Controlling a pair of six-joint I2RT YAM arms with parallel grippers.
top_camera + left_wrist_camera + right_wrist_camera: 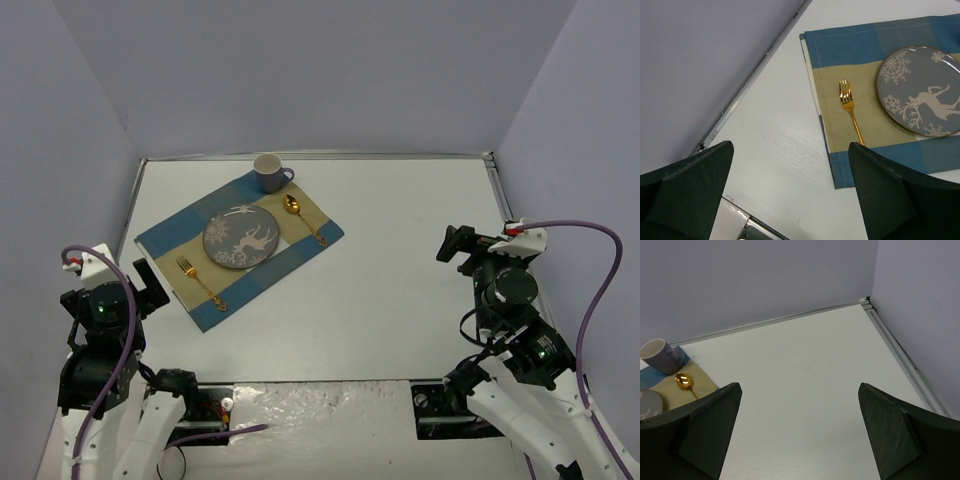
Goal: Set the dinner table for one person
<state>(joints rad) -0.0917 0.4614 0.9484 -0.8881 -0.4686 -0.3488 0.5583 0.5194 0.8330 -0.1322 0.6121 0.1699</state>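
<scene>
The dinner table point(400, 250) is a wide white top. On its left half lies a blue-and-tan placemat point(300, 250) carrying a grey plate point(240, 236) with a white deer, a gold fork point(200, 282) to its left and a gold spoon point(302, 217) to its right. A grey mug point(270, 172) stands at the mat's far corner. My left gripper point(148, 285) hovers open just off the mat's near left corner; its wrist view shows the fork point(850, 107) and plate point(925, 90) ahead. My right gripper point(455, 245) is open over bare table, far right of the mat, with nothing between its fingers.
Grey walls close off the table on the left, back and right, with a metal rail point(320, 155) along the far edge. The right wrist view shows the mug point(660, 355) and spoon point(685, 382) at its far left and the back right corner point(867, 301).
</scene>
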